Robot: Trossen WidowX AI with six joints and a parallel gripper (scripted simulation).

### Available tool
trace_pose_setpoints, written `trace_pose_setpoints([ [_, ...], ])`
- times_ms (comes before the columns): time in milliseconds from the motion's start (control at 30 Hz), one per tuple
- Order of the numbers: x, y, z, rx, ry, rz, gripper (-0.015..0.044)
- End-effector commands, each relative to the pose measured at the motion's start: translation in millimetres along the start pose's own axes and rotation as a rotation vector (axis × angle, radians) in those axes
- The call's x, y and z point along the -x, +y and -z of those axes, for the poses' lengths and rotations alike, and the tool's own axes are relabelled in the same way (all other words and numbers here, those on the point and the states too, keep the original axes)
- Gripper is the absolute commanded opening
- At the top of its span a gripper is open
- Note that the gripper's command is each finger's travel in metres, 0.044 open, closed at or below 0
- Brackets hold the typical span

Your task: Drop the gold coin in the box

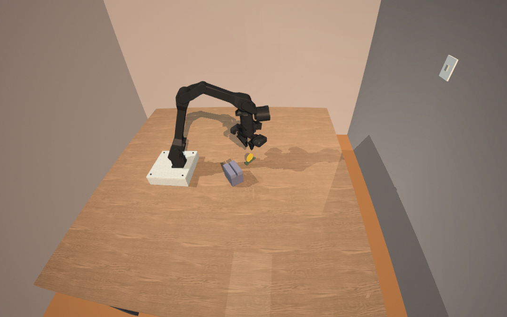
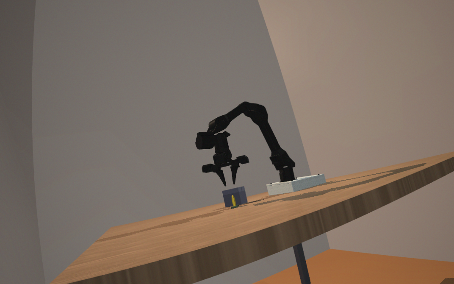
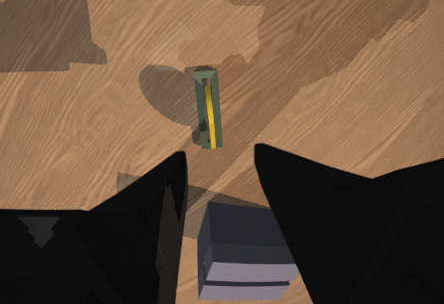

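Note:
The gold coin (image 1: 249,157) (image 2: 233,200) (image 3: 210,115) stands on edge in the dark-green holder (image 1: 246,163) (image 2: 234,207) (image 3: 218,120). The closed grey box (image 1: 233,176) (image 2: 240,195) (image 3: 242,240) stands beside it, with a narrow slot in its lid that shows in the top view and the wrist view. My gripper (image 1: 249,148) (image 2: 229,185) (image 3: 220,156) is open, with nothing between its fingers. It points down and hangs above the coin and holder. In the wrist view the coin lies beyond the fingertips and runs nearly along the view's height. The right finger hides part of the box.
The arm's white base plate (image 1: 169,173) (image 2: 280,188) sits on the wooden table (image 1: 208,236) (image 2: 172,243), to the left of the box in the top view. The box is close to the holder. Shadows of the arm fall across the table around the holder.

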State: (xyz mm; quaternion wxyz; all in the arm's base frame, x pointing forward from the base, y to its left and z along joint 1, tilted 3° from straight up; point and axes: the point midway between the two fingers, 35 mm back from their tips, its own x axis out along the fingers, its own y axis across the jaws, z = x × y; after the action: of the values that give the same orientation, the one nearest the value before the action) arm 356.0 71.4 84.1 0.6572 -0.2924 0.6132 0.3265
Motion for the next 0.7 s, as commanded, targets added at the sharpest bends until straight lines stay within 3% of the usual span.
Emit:
trace_pose_setpoints([
  [0, -10, 1, 1, 0.007, 0.011, -0.002, 0.0161],
  [667, -48, 1, -1, 0.006, 0.010, -0.002, 0.0161],
])
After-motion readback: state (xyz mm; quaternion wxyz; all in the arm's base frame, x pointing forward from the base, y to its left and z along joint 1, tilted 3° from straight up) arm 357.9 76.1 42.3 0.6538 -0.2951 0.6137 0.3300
